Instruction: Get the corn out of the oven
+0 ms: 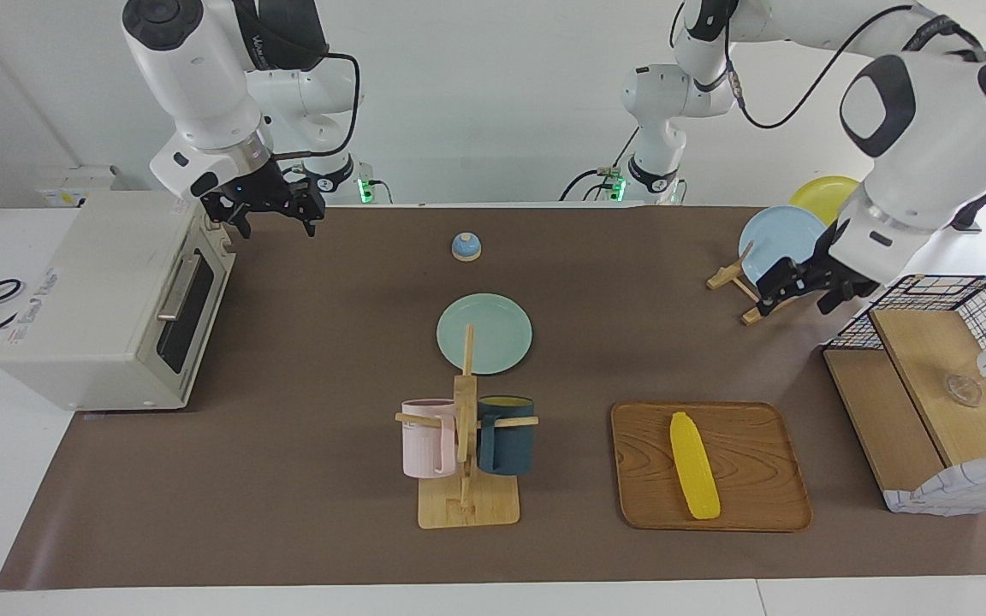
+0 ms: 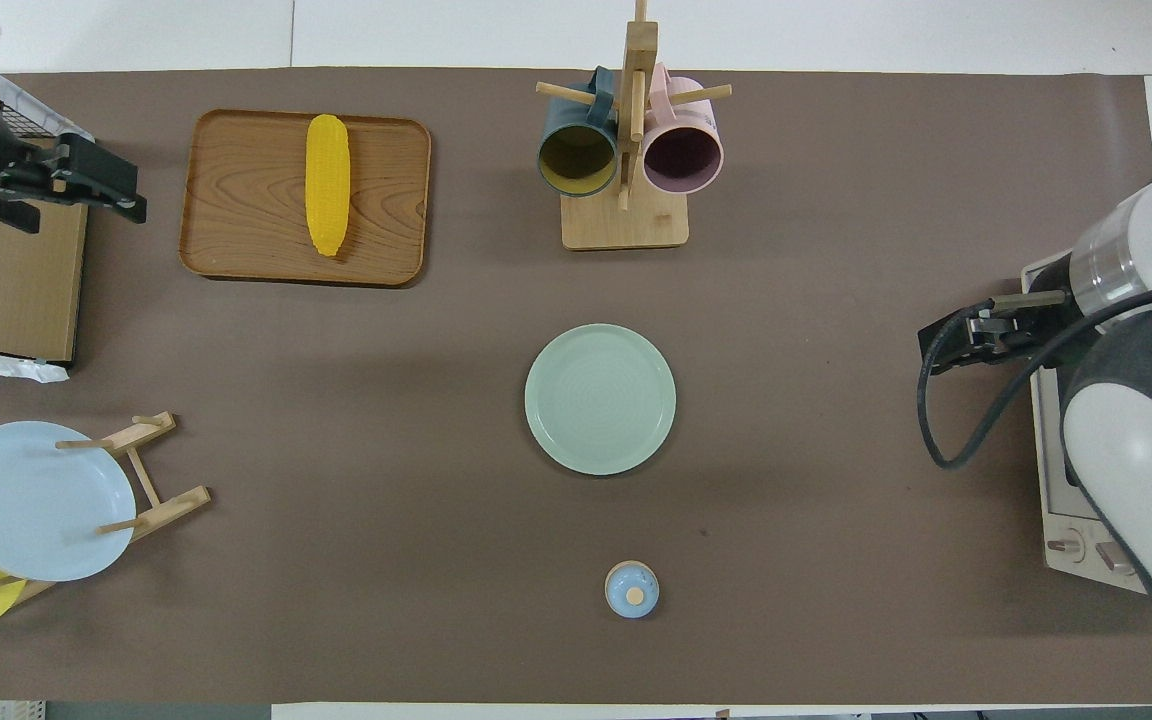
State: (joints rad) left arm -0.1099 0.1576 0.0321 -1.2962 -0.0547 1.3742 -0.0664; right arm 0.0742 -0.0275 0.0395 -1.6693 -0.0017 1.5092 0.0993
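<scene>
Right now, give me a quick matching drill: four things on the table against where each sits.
Things:
1. corn
2. mugs
3. blue plate
4. oven

Places:
A. right arm's end of the table
B. hung on a wooden stand
C. lying on the wooden tray
D. propped in a wooden rack

Pairs: 1-C, 2-B, 3-D, 4-A

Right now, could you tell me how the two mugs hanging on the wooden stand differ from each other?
The pink mug is pale pink outside and dark mauve inside, while the dark teal mug has a mustard-yellow interior. The pink mug hangs toward the right arm's end of the table, the teal mug toward the left arm's end. Both hang from pegs on the same wooden stand and look alike in size and shape.
</scene>
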